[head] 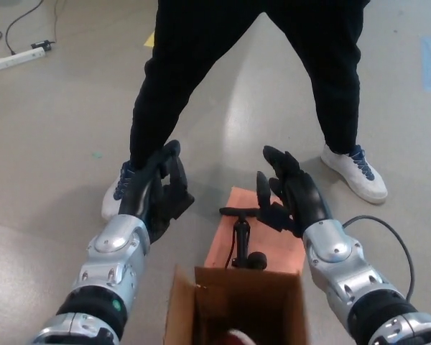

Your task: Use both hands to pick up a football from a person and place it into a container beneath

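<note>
Cardboard box (233, 305) at the bottom centre of the frame is showing only a small pale-and-red scrap at its bottom edge, probably the football (235, 337). Both the left hand (158, 190) and right hand (287, 195) are hovering empty, fingers spread. Risk: a ball sitting high could be rolling out, or the flaps snagging a hand. No readable writing is showing.
</note>
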`<state>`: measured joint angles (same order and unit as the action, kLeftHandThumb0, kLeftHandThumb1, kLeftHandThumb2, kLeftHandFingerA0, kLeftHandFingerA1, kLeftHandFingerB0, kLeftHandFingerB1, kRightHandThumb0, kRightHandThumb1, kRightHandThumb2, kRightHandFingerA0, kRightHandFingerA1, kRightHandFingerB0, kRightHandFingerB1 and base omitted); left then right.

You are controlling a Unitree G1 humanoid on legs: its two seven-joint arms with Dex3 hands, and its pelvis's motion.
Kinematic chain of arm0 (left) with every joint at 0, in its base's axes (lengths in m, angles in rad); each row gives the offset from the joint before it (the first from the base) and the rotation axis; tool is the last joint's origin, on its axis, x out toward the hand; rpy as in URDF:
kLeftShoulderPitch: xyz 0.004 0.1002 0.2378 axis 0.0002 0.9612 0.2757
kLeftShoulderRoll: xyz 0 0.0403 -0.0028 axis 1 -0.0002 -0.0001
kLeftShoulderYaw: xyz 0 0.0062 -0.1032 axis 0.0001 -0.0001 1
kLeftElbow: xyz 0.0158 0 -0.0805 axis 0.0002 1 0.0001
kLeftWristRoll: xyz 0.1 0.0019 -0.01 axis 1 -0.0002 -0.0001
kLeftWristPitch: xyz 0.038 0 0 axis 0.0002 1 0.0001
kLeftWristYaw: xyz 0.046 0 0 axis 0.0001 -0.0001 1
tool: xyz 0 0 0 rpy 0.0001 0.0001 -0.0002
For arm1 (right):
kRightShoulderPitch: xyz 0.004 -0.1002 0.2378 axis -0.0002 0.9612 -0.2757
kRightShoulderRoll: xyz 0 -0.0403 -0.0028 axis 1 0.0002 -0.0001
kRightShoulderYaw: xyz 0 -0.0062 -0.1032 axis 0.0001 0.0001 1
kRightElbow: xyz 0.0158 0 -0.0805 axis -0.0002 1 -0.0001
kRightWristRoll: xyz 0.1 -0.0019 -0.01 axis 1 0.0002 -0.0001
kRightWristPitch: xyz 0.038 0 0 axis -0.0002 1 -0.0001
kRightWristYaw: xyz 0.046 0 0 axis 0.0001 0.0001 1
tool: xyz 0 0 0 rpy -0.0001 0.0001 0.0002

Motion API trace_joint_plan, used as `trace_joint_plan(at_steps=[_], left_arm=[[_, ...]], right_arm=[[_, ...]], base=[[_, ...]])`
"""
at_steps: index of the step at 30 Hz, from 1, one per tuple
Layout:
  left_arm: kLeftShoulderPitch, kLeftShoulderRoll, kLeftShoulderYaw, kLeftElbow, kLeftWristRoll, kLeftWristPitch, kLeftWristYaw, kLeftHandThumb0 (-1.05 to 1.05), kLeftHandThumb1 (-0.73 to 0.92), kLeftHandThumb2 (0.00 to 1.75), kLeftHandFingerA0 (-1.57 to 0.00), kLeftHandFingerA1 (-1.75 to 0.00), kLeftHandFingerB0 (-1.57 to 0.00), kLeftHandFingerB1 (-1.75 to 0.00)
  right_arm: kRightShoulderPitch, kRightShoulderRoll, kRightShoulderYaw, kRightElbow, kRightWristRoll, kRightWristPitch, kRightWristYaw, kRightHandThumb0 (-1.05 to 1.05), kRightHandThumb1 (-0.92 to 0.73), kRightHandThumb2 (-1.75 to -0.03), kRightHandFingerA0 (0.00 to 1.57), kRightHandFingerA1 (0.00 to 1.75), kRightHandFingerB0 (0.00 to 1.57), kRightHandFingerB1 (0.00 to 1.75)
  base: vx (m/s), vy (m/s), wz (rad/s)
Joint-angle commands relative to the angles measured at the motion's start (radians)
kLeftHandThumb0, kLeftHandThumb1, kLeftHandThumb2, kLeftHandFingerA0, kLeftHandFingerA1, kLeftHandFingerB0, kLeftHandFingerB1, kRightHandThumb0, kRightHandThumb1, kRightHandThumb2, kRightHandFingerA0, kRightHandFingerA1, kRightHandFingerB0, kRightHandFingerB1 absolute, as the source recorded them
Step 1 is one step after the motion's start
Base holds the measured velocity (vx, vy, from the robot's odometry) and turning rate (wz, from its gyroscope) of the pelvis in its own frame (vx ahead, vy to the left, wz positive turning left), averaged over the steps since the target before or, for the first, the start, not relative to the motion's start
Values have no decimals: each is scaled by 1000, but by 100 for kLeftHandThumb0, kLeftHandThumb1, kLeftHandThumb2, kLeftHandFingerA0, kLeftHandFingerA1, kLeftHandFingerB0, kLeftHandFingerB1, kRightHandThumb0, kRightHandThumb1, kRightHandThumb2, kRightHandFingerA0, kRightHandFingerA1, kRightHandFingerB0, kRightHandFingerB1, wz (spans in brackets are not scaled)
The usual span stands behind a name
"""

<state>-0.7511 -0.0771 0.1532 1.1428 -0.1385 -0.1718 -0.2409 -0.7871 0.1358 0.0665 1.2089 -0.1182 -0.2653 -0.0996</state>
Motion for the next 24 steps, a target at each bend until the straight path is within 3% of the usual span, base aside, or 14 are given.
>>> trace_joint_plan(at_steps=[1, 2, 3, 4, 5, 7, 9, 11, 13, 17, 20, 22, 24], left_arm=[[-7, 38, -11, 7, 22, -9, -7, -80, 88, 117, -2, -20, -2, -16], [-10, 59, 0, 9, 14, 20, 5, -84, 79, 101, 0, -11, 0, -7], [-11, 86, 7, 11, 16, 38, 30, -75, 92, 75, 0, -13, 0, -13], [-11, 91, 7, 11, 18, 40, 36, -75, 92, 75, 0, -13, 0, -13], [-7, 127, 2, 15, 34, 41, 49, -87, 89, 117, 0, -18, 0, -10], [2, 190, 18, 30, 23, 48, 20, -92, 91, 119, 0, -8, 0, -4], [7, 229, 28, 46, 15, 47, -5, -83, 86, 119, 0, -15, 0, -12], [12, 260, 32, 59, 16, 42, -26, -92, 91, 120, 0, -7, 0, -4], [27, 290, 40, 66, 11, 38, -47, -92, 87, 118, 0, -10, 0, -5], [83, 340, 40, 53, 18, -1, -89, -92, 87, 118, 0, -10, 0, -6], [130, 368, 36, 46, 19, 1, -125, -94, 87, 119, 0, -8, 0, -4], [179, 374, 56, 33, -2, -22, -129, -91, 84, 116, 0, -10, 0, -6], [213, 374, 66, 27, -5, -69, -143, -91, 84, 115, 0, -12, 0, -6]], right_arm=[[-4, -18, -24, 8, 10, -25, 4, -82, -89, -118, 4, 20, 11, 24], [1, -30, -52, 6, 34, -37, 11, -80, -86, -117, 6, 25, 7, 23], [8, -52, -64, 3, 36, -53, 8, -71, -81, -119, 1, 35, 0, 26], [9, -56, -65, 3, 33, -56, 7, -71, -81, -119, 1, 35, 0, 26], [15, -76, -78, 2, 32, -55, -1, -72, -81, -119, 2, 36, 1, 25], [26, -116, -101, 3, 37, -52, -1, -72, -82, -119, 3, 38, 1, 25], [34, -142, -115, 5, 38, -58, 7, -71, -82, -119, 3, 38, 2, 25], [42, -162, -130, 7, 42, -67, 17, -70, -82, -118, 3, 38, 2, 26], [58, -188, -148, 11, 51, -74, 33, -70, -81, -117, 3, 39, 2, 26], [104, -234, -173, 18, 59, -87, 52, -80, -86, -117, 8, 38, 7, 22], [144, -259, -188, 30, 57, -96, 33, -74, -80, -116, 6, 44, 1, 29], [167, -269, -213, 37, 77, -95, 33, -81, -86, -118, 7, 41, 7, 22], [204, -277, -249, 41, 105, -93, 51, -73, -78, -114, 5, 44, 3, 29]], base=[[0, 0, 0], [0, 0, 0], [0, 0, 0], [0, 0, 0], [0, 0, 0], [0, 0, 0], [0, 0, 0], [0, 0, 0], [0, 0, 0], [0, 0, 0], [0, 0, 0], [0, 0, 0], [0, 0, 0]])
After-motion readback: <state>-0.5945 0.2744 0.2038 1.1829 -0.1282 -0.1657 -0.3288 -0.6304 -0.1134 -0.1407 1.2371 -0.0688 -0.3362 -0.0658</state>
